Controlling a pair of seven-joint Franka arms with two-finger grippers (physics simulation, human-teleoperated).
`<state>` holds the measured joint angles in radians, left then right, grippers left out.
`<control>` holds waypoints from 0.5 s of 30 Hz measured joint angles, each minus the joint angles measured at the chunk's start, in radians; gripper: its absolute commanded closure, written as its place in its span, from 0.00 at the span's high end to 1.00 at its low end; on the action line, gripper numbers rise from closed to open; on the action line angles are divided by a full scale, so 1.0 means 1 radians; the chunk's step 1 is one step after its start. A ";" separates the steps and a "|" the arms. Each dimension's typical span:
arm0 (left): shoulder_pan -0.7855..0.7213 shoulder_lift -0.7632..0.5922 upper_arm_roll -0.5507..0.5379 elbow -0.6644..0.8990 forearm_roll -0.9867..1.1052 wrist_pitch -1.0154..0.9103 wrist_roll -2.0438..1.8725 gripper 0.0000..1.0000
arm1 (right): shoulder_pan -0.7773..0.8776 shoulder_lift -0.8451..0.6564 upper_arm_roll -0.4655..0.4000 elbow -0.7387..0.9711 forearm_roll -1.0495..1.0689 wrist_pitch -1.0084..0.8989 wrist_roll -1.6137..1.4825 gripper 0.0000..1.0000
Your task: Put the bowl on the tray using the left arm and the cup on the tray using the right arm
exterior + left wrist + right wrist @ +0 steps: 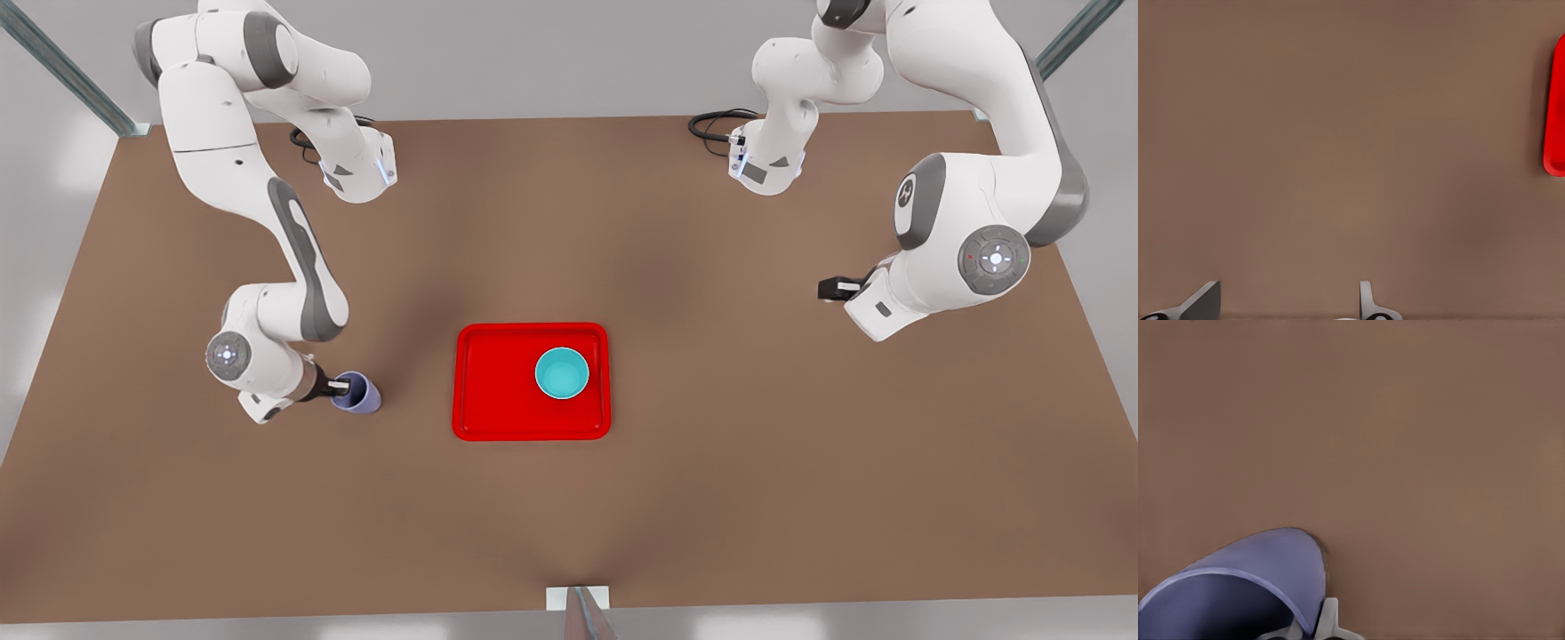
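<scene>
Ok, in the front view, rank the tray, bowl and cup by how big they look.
1. The tray, by far the largest.
2. The bowl, sitting on the tray.
3. The cup, slightly smaller than the bowl, though the right gripper at its rim covers part of it.

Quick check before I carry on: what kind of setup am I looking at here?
Likely a simulated tabletop test cell: a bare brown table with metal frame struts at its corners and grey walls behind. The red tray holds the bowl; the right end effector grips the cup.
</scene>
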<state>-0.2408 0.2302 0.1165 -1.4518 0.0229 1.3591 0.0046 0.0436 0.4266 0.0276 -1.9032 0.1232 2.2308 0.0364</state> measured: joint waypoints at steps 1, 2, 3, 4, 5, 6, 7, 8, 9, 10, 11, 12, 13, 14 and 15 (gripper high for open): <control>0.000 0.000 0.000 0.001 0.000 0.000 0.000 1.00 | 0.008 -0.014 0.008 0.006 0.008 -0.005 0.002 0.21; 0.000 -0.001 0.000 0.001 0.000 0.000 0.000 1.00 | 0.017 -0.024 0.033 0.016 0.011 -0.006 0.010 0.21; 0.000 -0.002 0.000 0.002 0.000 0.000 0.000 1.00 | 0.018 -0.023 0.062 0.040 0.011 -0.007 0.048 0.21; 0.000 -0.002 0.001 0.002 0.000 0.000 0.000 1.00 | 0.024 -0.017 0.097 0.069 0.010 -0.007 0.098 0.21; 0.000 -0.002 0.002 0.002 0.000 0.000 0.000 1.00 | 0.068 -0.010 0.104 0.099 0.009 -0.011 0.163 0.21; 0.000 -0.002 0.002 0.002 0.001 0.000 0.000 1.00 | 0.109 0.007 0.104 0.143 0.009 -0.020 0.225 0.21; 0.000 -0.002 0.002 0.002 0.001 0.000 0.000 1.00 | 0.144 0.029 0.106 0.201 0.009 -0.053 0.274 0.21; 0.000 -0.002 0.002 0.002 0.001 0.000 0.000 1.00 | 0.202 0.062 0.105 0.280 0.008 -0.105 0.347 0.21; 0.000 -0.002 0.002 0.002 0.001 0.000 -0.001 1.00 | 0.251 0.095 0.104 0.324 0.008 -0.117 0.399 0.21; 0.000 -0.001 0.002 0.002 0.001 0.000 0.000 1.00 | 0.282 0.109 0.105 0.328 0.005 -0.117 0.422 0.21; 0.000 0.000 0.002 0.002 0.001 0.000 -0.001 1.00 | 0.289 0.122 0.104 0.325 0.003 -0.116 0.424 0.21; 0.000 0.000 0.002 0.002 0.001 0.000 -0.002 1.00 | 0.289 0.129 0.104 0.324 0.000 -0.116 0.424 0.21; 0.000 0.001 0.002 0.002 0.001 0.000 -0.001 1.00 | 0.296 0.132 0.104 0.315 -0.002 -0.113 0.423 0.21; 0.000 0.002 0.002 0.002 0.001 0.000 -0.001 1.00 | 0.303 0.141 0.103 0.298 -0.026 -0.112 0.421 0.21; 0.000 0.002 0.002 0.002 0.001 0.000 -0.001 1.00 | 0.303 0.157 0.104 0.294 -0.029 -0.108 0.420 0.21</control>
<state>-0.2409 0.2317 0.1181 -1.4496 0.0238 1.3591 0.0032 0.3468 0.5836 0.1318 -1.6092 0.0940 2.1232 0.4561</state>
